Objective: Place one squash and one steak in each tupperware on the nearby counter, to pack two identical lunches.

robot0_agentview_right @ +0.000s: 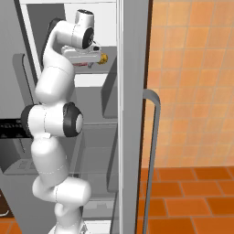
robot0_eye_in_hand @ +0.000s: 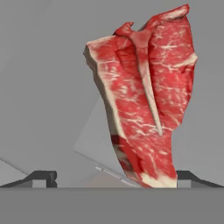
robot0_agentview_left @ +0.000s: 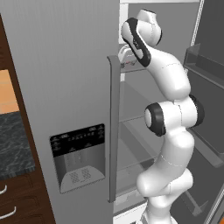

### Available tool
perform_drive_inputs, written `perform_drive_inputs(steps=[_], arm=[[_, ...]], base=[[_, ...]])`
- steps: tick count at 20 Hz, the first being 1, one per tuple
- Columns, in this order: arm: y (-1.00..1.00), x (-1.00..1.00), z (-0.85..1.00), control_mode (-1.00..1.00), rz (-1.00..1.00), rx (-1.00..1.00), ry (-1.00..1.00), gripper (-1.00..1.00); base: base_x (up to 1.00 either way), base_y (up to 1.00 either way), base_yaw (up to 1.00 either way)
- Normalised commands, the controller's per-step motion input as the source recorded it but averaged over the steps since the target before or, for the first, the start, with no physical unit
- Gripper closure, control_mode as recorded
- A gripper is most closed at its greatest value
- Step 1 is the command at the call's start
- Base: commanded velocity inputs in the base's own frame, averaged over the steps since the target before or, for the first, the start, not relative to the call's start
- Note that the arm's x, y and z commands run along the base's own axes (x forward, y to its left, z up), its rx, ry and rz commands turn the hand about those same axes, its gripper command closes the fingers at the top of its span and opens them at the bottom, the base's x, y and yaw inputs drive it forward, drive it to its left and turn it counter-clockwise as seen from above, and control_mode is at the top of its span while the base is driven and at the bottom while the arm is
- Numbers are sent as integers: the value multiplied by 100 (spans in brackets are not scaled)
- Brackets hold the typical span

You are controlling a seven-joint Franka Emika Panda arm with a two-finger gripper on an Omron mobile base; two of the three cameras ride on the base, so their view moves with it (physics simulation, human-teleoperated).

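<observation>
The arm is reaching up into the open fridge (robot0_agentview_left: 65,65), its gripper (robot0_eye_in_hand: 116,177) standing wide; the steak (robot0_eye_in_hand: 144,96) is lying between the fingertips (robot0_eye_in_hand: 43,177) on a fridge shelf.

Inside the open fridge (robot0_agentview_left: 74,65), pale grey shelves (robot0_agentview_left: 135,127) stacked one above another, seen through the gap beside the door handle. On the grey shelf floor (robot0_eye_in_hand: 48,109) in the hand view, a steak (robot0_eye_in_hand: 144,96), red and marbled, whitish fat along its edge, a pale seam down the middle. High up in the right base view, a small yellow-orange squash (robot0_agentview_right: 104,58) at shelf level. Off to the left, dark speckled counter (robot0_agentview_left: 15,144) over brown drawers (robot0_agentview_left: 17,201).
</observation>
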Motion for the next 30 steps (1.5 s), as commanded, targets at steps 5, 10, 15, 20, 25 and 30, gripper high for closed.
perform_drive_inputs(steps=[5,10,15,20,25,30], arm=[[15,17,-64,-100,7,0,-42,-100],[5,23,-2,-100,0,0,-17,-100],[0,28,22,-100,0,1,1,-100],[0,22,26,-100,-5,19,13,-100],[0,40,-10,-100,-2,11,4,-100],[7,21,-30,-100,0,-1,1,-100]], base=[[0,0,0],[0,0,0],[0,0,0],[0,0,0],[0,0,0],[0,0,0]])
